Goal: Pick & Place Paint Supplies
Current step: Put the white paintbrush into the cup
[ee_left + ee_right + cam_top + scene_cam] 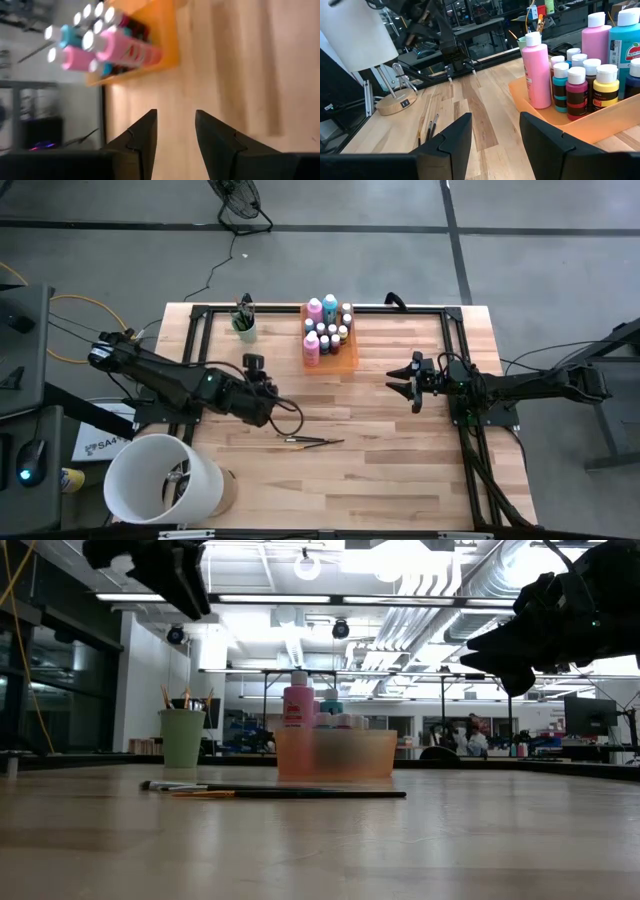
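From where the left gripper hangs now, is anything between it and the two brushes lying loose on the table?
Nothing visible. The brushes lie alone on bare wood just in front of the left gripper, which is open and empty above the table. The orange tray and green cup stand farther back, off that line.

Bottles stand in the tray, cup left, brushes in front

Past two dark fingers, parted and empty, a translucent orange tray holds pink and teal plastic bottles on the wooden desk; thin dark-handled brushes lie apart.
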